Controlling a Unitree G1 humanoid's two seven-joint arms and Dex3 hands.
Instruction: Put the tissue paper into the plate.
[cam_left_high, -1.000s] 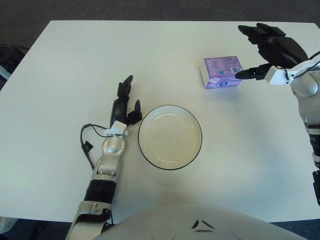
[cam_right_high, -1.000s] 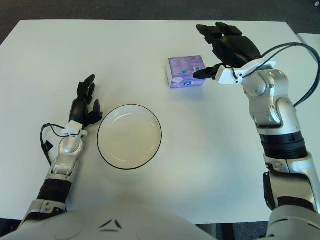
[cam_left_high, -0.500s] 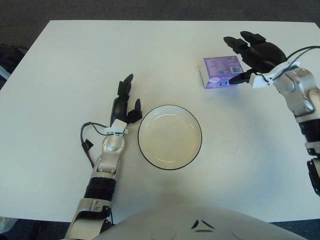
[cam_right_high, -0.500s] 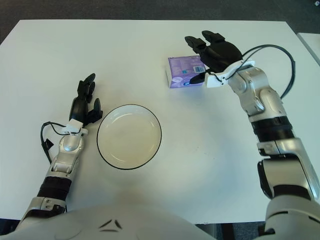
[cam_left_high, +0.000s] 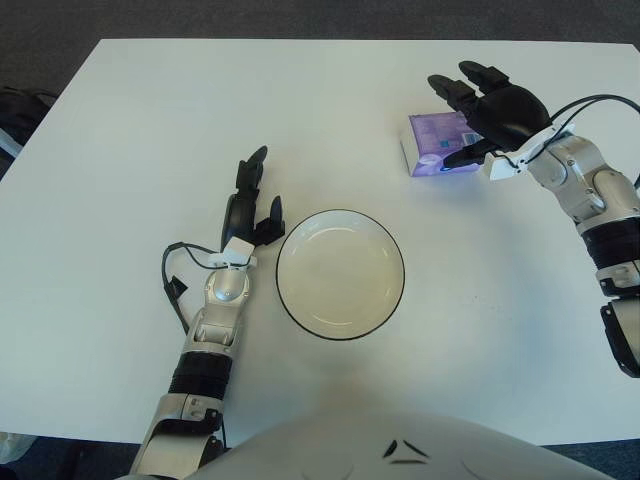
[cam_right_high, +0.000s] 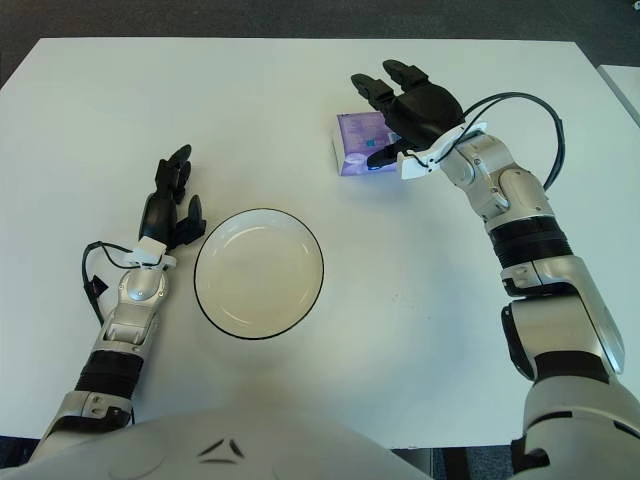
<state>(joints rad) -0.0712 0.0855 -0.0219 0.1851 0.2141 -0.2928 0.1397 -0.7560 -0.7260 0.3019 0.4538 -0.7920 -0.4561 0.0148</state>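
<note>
Purple tissue paper pack (cam_left_high: 437, 145) in the upper right of the frame, flat on the white table (cam_left_high: 120, 150), well apart from the plate (cam_left_high: 340, 273) at lower centre. Right hand (cam_left_high: 490, 108) over the pack's right half, fingers spread, not closed on it. Left hand (cam_left_high: 248, 205) just left of the plate, fingers relaxed, holding nothing.
</note>
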